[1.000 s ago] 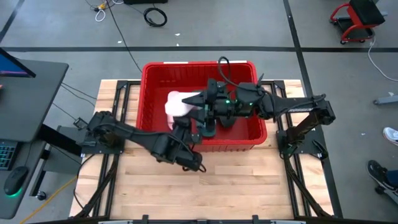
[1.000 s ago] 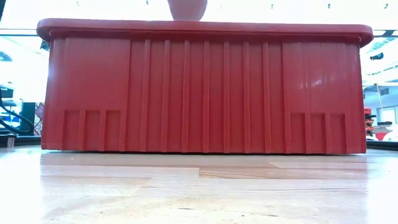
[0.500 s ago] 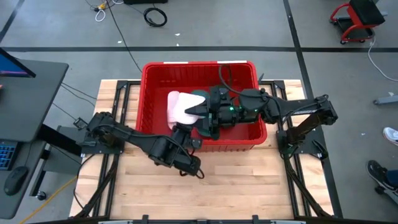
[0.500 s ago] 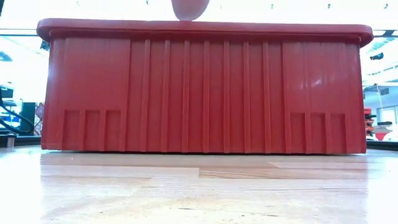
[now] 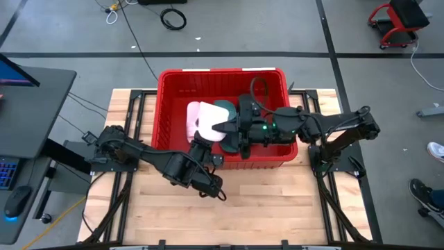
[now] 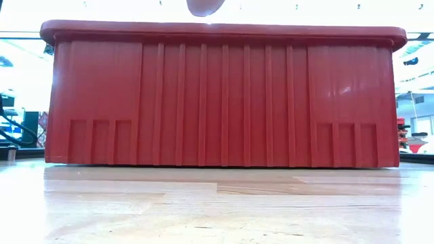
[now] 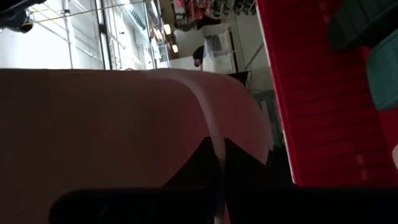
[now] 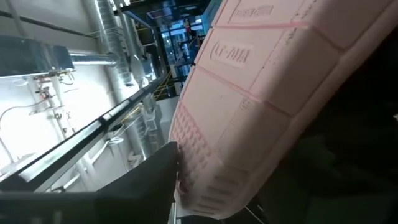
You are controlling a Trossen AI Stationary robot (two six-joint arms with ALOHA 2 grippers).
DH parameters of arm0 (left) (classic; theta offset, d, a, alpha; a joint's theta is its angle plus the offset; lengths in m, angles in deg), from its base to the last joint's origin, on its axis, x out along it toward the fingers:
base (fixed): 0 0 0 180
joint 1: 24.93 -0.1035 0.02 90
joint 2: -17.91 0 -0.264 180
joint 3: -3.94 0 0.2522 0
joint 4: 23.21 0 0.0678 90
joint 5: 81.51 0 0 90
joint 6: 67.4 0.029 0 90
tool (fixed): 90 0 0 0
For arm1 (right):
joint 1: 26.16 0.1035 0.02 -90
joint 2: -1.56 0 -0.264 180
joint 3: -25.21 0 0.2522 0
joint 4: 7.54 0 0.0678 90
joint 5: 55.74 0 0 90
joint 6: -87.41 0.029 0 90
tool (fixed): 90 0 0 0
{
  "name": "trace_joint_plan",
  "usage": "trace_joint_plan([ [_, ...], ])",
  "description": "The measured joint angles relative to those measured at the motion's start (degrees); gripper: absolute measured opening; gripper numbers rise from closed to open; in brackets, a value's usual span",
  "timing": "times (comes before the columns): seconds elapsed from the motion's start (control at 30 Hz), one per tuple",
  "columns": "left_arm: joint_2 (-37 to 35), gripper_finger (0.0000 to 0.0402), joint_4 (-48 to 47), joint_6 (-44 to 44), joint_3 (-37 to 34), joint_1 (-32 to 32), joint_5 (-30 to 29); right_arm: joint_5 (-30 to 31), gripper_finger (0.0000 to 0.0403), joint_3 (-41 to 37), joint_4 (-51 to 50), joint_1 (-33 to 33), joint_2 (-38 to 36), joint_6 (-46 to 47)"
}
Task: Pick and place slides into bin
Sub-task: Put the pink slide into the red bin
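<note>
A pale pink slide hangs over the open red bin, its tip just showing above the rim in the low view, apparently held high so it clears the wall before going in. Both arms meet at it: the left pincer, reaching up from the wooden surface across the bin's near wall, is clamped on the slide, whose pink body fills the left wrist view right against the dark fingers. The right pincer, extended over the bin from the right, sits at the slide's edge, its ribbed sole close in the right wrist view; whether those fingers are together on it or apart cannot be told. A teal slide already lies inside, beside the pink one.
</note>
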Motion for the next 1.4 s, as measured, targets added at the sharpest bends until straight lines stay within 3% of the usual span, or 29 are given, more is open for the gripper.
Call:
trace_joint_plan([
  [0.57,-1.16,0.0028,0.05,1.37,-0.01,1.00,0.44,1.09,0.0194,0.07,-4.11,0.62,-0.22,-1.16],
  [0.97,-1.16,0.0020,0.20,1.85,-0.01,0.72,0.40,1.36,0.0138,0.11,-3.96,0.52,-0.22,-2.95],
  [1.27,-1.16,0.0077,0.15,1.58,-0.03,0.48,0.51,1.25,0.0078,0.13,-3.75,0.26,-0.24,-3.93],
  [1.4,-1.16,0.0119,0.13,1.31,-0.03,0.48,0.49,0.78,0.0075,0.13,-3.89,-0.02,-0.24,-4.16],
])
